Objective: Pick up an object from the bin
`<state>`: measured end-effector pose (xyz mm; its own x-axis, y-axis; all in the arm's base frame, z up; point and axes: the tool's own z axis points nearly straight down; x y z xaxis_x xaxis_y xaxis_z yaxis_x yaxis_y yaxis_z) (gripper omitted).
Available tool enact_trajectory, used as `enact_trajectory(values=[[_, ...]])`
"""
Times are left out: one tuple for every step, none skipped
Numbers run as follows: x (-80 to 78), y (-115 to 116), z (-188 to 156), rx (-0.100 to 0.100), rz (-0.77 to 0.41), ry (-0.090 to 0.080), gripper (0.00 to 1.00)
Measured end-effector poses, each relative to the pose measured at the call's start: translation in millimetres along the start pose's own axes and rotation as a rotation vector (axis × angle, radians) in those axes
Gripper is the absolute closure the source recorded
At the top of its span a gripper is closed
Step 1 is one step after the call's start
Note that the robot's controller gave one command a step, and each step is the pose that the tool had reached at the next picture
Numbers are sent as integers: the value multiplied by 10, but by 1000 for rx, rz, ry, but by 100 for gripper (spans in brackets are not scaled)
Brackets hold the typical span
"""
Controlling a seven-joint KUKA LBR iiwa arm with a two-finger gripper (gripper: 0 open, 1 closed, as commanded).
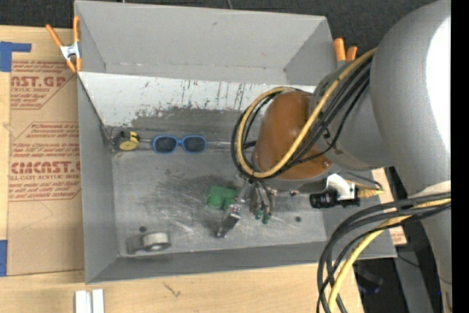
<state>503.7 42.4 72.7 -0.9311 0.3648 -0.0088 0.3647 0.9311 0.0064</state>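
Note:
My gripper (pixel 248 216) hangs low over the bin's floor at the front right, below the orange wrist cover. It is open, and I see nothing between its fingers. A small green block (pixel 217 198) lies on the floor just to the left of the left fingertip (pixel 233 218), close to it or touching it; I cannot tell which.
Blue sunglasses (pixel 179 144) lie along the foot of the back wall, with a small yellow piece (pixel 128 144) to their left. A grey roll-shaped thing (pixel 154 240) sits at the front left corner. The arm and its cables cover the bin's right side.

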Motion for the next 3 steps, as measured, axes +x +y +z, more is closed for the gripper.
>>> enact_trajectory(values=[[-10,10,-27,-1,0,-1,100],[-15,19,-323,5,-1,7,100],[-28,34,-887,4,-2,4,100]])
